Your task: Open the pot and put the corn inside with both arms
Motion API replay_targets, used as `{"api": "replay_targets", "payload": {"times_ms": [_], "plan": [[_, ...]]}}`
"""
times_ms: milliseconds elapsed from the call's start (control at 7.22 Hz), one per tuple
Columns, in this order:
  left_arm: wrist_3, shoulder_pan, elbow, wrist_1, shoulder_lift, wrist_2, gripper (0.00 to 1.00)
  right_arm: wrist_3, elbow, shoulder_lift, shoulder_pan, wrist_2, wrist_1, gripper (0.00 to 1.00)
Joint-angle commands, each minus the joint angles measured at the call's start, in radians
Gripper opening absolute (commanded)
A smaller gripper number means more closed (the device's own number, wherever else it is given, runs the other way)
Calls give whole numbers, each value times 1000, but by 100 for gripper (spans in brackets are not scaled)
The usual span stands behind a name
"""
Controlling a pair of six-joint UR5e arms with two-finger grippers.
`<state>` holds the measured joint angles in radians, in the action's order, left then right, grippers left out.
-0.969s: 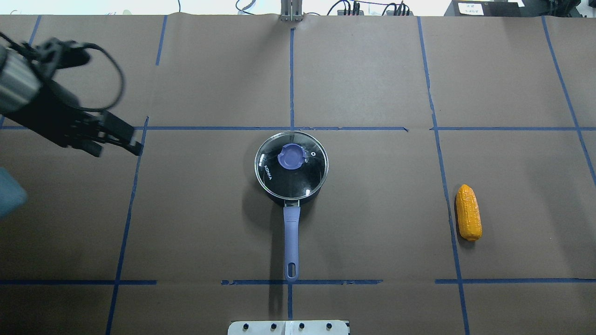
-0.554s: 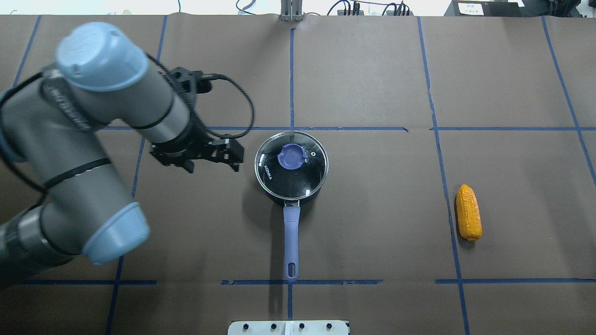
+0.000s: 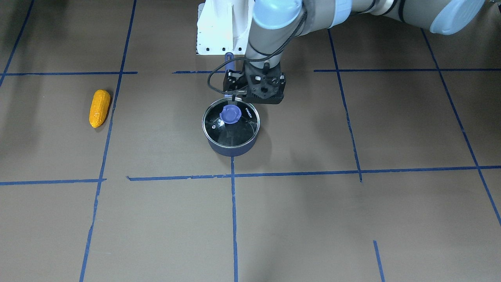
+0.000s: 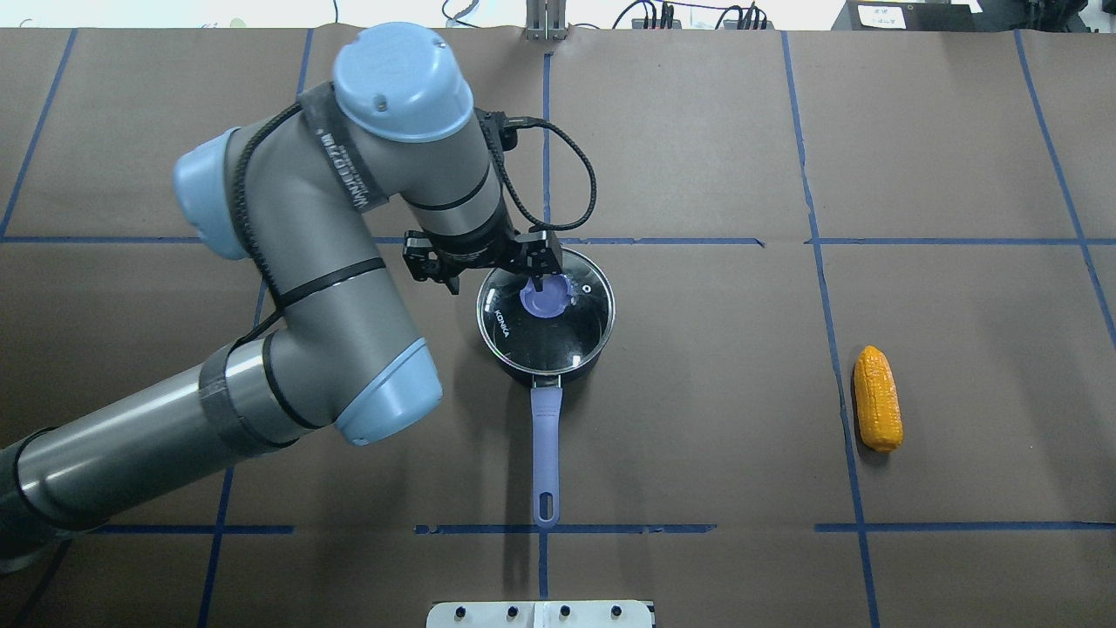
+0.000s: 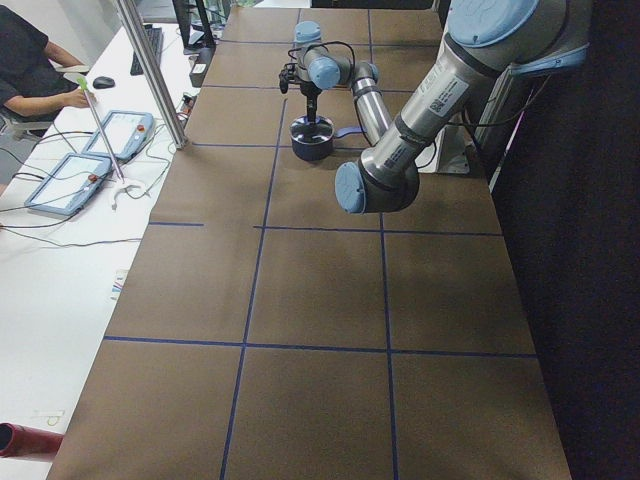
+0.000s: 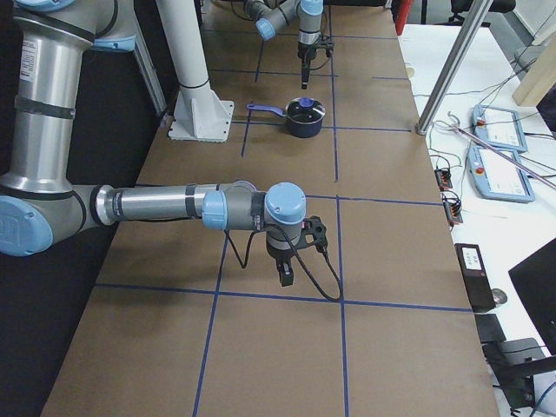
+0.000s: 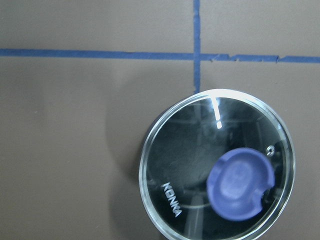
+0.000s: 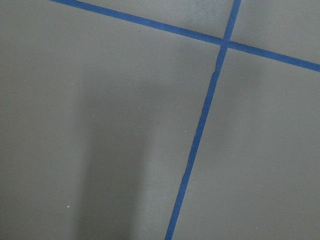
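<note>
The navy pot (image 4: 540,340) stands mid-table with its glass lid on, blue knob (image 4: 549,298) on top and lavender handle (image 4: 546,445) pointing toward the robot. It also shows in the front view (image 3: 231,131) and the left wrist view (image 7: 200,165). My left gripper (image 4: 497,281) points down above the lid's left part and is open and empty, with one fingertip (image 4: 539,281) over the knob. The corn (image 4: 877,399) lies far to the right on the table, also in the front view (image 3: 99,108). My right gripper (image 6: 285,278) hangs well above bare table far from both; it is empty, but I cannot tell whether it is open.
The brown table is crossed by blue tape lines. The white robot base (image 4: 540,613) sits at the near edge behind the pot handle. A metal post (image 4: 545,22) stands at the far edge. Operators' desks (image 5: 80,160) run along the far side.
My left arm has swung in from the table's left edge to above the pot lid. The pot and the corn have not moved.
</note>
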<state>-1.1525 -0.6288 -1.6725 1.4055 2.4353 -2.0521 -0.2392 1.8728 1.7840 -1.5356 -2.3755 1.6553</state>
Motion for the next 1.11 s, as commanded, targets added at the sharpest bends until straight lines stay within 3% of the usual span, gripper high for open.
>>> {"api": "replay_targets", "payload": {"times_ms": [0, 277, 969], "plan": [[-3, 27, 78, 1, 59, 35, 100, 0, 2, -2, 0, -5, -2, 100], [-3, 40, 154, 6, 96, 78, 100, 0, -1, -2, 0, -7, -26, 100], [2, 66, 197, 13, 111, 113, 100, 0, -9, -2, 2, -16, -26, 100]]}}
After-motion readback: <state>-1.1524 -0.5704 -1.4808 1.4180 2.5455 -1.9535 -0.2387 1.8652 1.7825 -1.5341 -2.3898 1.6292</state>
